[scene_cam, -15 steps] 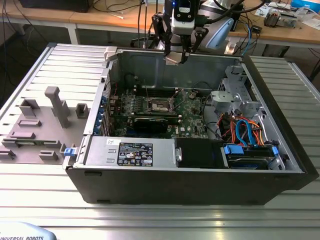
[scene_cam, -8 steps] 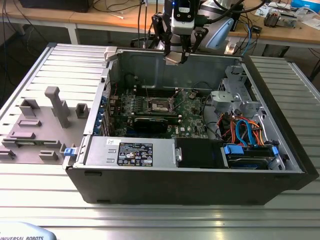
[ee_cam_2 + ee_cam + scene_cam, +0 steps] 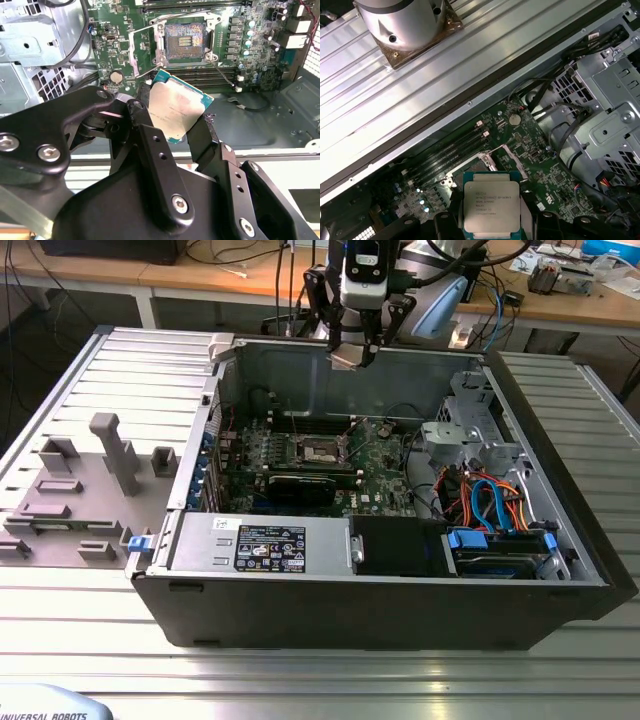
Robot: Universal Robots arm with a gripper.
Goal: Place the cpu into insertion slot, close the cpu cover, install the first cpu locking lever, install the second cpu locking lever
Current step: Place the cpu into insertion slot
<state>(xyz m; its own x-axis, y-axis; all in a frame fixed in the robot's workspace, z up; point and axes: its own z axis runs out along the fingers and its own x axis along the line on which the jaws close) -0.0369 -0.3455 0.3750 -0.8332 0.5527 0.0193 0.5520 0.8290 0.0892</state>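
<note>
My gripper (image 3: 350, 358) hangs above the back wall of the open computer case, shut on the cpu (image 3: 349, 357). In both wrist views the cpu (image 3: 175, 107) (image 3: 491, 207) is a silver-topped square chip with a green edge, pinched between two black fingers (image 3: 146, 131) (image 3: 446, 221). The insertion slot (image 3: 318, 450) (image 3: 184, 42) lies well below on the green motherboard (image 3: 385, 490), bare, its dark contact field showing. In the first wrist view the chip covers part of the slot (image 3: 485, 165). A thin wire lever (image 3: 222, 70) stands swung out beside the socket. I can tell the cpu cover apart from the socket's silvery rim.
A long black graphics card (image 3: 300, 485) lies just in front of the socket, with memory slots (image 3: 210, 75) beside it. A drive cage (image 3: 470, 430) and orange and blue cables (image 3: 490, 500) fill the case on the exterior view's right. A grey fixture tray (image 3: 80, 490) stands outside on the left.
</note>
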